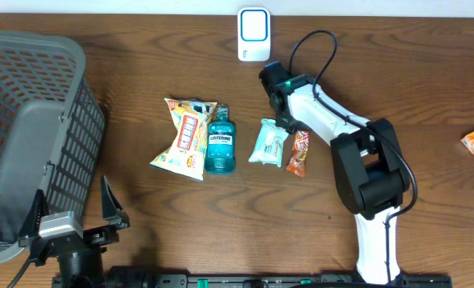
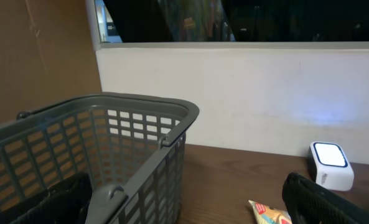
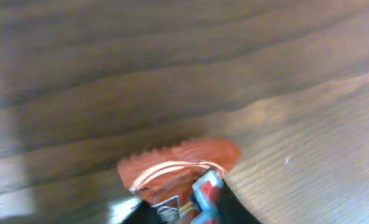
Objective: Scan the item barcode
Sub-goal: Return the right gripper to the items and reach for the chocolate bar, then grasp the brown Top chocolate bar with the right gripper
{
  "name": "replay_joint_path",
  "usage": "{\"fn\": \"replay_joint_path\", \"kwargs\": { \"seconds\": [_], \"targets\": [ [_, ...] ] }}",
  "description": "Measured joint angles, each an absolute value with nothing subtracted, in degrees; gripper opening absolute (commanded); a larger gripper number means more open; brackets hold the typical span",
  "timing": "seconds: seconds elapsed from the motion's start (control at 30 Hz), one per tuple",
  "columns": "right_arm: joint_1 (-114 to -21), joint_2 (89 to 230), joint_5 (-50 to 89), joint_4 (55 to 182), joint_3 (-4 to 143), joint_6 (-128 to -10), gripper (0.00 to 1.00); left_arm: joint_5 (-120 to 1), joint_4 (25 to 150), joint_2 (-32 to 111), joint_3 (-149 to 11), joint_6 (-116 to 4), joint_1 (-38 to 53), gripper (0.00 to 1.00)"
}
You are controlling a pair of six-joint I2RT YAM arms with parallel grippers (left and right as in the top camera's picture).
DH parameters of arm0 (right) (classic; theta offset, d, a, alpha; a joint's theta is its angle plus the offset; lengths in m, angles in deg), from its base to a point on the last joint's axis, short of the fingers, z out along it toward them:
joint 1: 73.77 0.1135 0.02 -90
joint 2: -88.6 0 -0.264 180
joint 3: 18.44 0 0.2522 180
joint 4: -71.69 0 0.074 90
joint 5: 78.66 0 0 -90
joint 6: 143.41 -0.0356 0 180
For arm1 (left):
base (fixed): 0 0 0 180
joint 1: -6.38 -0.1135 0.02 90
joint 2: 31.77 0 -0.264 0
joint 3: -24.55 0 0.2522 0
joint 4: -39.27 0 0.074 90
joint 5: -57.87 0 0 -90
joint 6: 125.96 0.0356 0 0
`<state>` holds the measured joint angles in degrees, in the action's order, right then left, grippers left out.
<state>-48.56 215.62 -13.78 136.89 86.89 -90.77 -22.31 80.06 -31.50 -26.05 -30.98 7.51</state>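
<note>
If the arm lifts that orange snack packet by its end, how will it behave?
The orange snack packet looks small and flat, so it is probably light. Its crinkled wrapper suggests it may droop when held by one end, and the glossy film could slip.

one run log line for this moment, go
step: grasp item | right tool: shut on orange snack packet end | left tool: open beside grey plastic basket | white box scanner: not yet reached
</note>
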Motion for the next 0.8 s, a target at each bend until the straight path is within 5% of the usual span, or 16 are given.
{"fn": "replay_joint_path", "kwargs": {
  "seconds": [0.37, 0.8],
  "targets": [
    [-48.71, 216.65, -9.34, 141.35, 90.54, -88.28, 0.01, -22.31, 80.01, -31.5, -26.07, -30.98, 7.51, 0.98],
    [-54.28, 212.89, 46.74, 149.35, 99.33, -57.15, 0.01, -22.31, 80.03, -31.5, -26.07, -30.98, 7.51, 0.98]
  ]
}}
